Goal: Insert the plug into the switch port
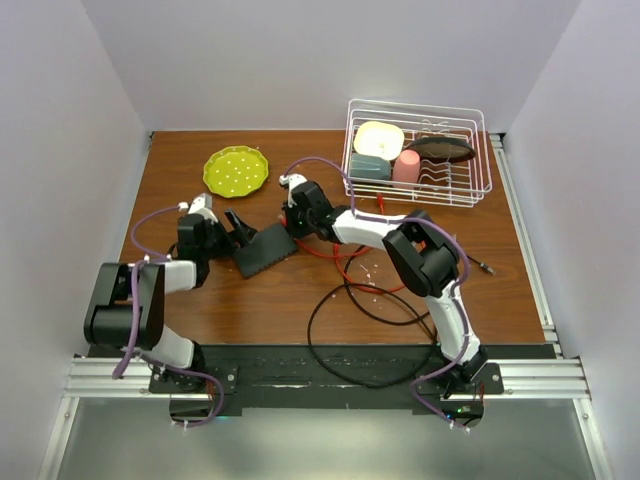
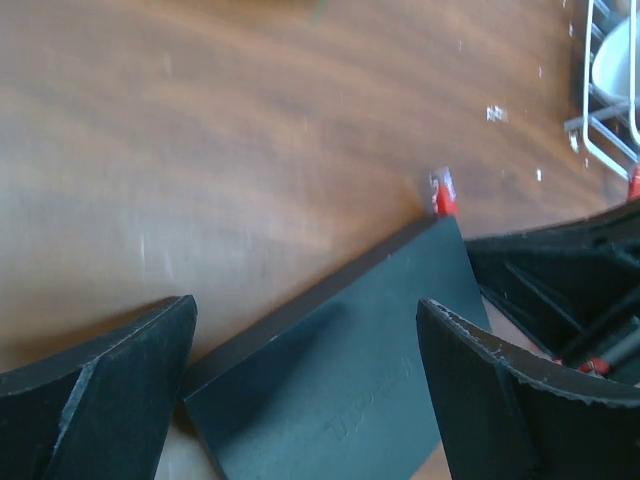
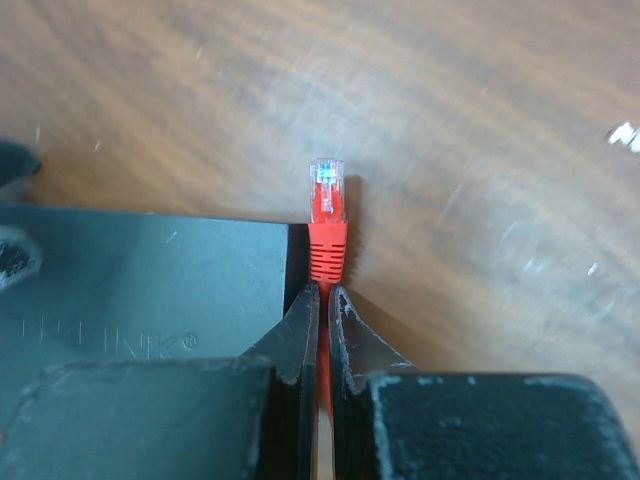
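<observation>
Plug: red, beside switch box corner.
Right gripper: clamped on cable behind plug's boot.
Left gripper: apart, straddling box.
Far: plate, dish rack.

The black box has faint raised letters on its top, at about 8 o'clock in the right wrist view. They look like "TP-LINK" with a tiny ® after them. In the left wrist view the same letters are too blurry to read.
</observation>
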